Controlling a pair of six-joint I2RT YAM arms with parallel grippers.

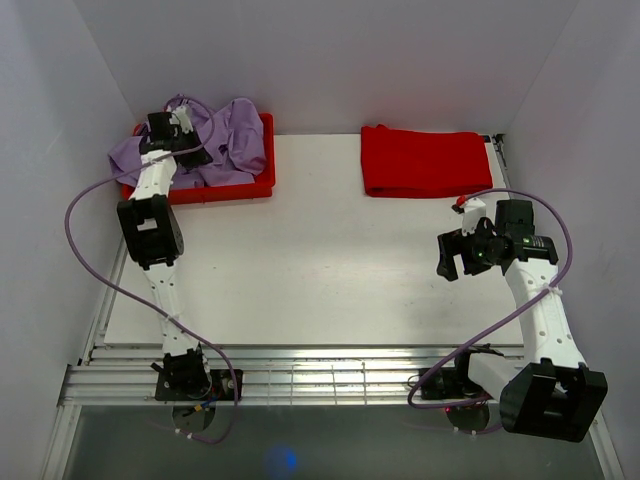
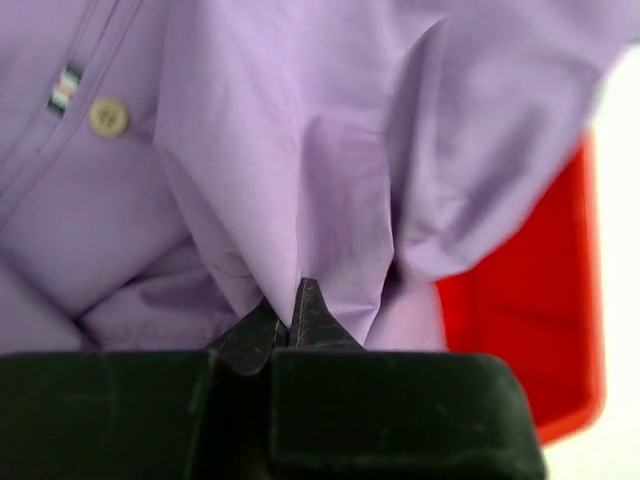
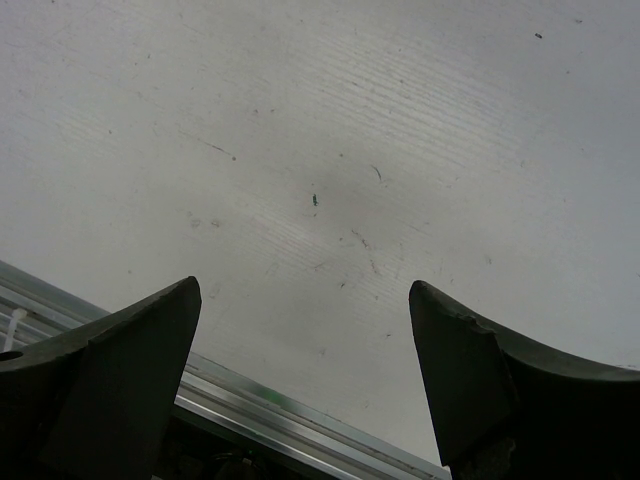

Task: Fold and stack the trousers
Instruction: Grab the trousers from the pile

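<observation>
The lilac-purple trousers (image 1: 236,136) lie bunched in the red tray (image 1: 250,188) at the back left. My left gripper (image 1: 186,126) reaches into the tray over them. In the left wrist view its jaws (image 2: 290,312) are shut on a fold of the purple fabric (image 2: 300,150), which fills the view; a pale button (image 2: 107,116) shows at the upper left and the tray wall (image 2: 545,330) at the right. My right gripper (image 1: 456,258) hangs open and empty over the bare table (image 3: 320,150) at the right, its fingers (image 3: 140,350) spread wide.
A folded red cloth (image 1: 425,160) lies flat at the back right of the table. The aluminium rail (image 1: 330,375) runs along the near edge. White walls close in the back and both sides.
</observation>
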